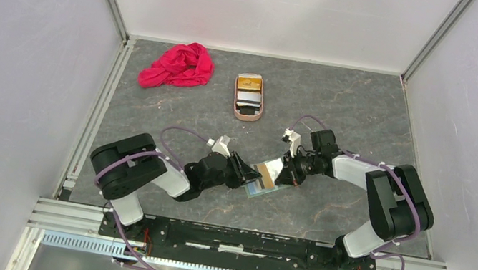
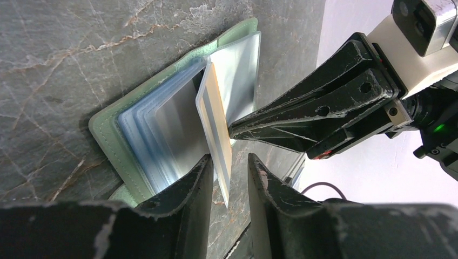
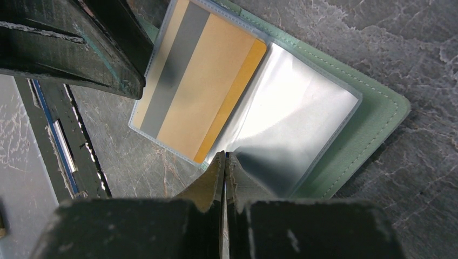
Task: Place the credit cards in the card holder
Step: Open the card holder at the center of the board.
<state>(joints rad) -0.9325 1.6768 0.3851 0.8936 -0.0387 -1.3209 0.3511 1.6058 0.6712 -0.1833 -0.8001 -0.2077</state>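
Card sleeve between left fingers, over open holder

Holder (image 1: 260, 191): open and flat on surface (image 1: 370, 112), front centre, between both end effectors. Green cover down, clear sleeves fanned upward.

Card (image 3: 200, 91): orange with grey stripe, inside one clear sleeve. Sleeve raised on edge above holder.

Left end effector (image 2: 230, 159): fingers spread, one on each side of raised sleeve. One finger close against sleeve, a gap at the other; no clamp seen.

Right end effector (image 3: 224, 156): fingers pressed together, tips at fold between card sleeve and next empty sleeve. Sleeve edge nipped or not: cannot tell.

Tray (image 1: 247, 117): far centre of surface, well apart from holder, holding other cards (image 1: 248, 93) in gold, grey and white.

Cloth (image 1: 178, 66): red, crumpled, far left, near tray
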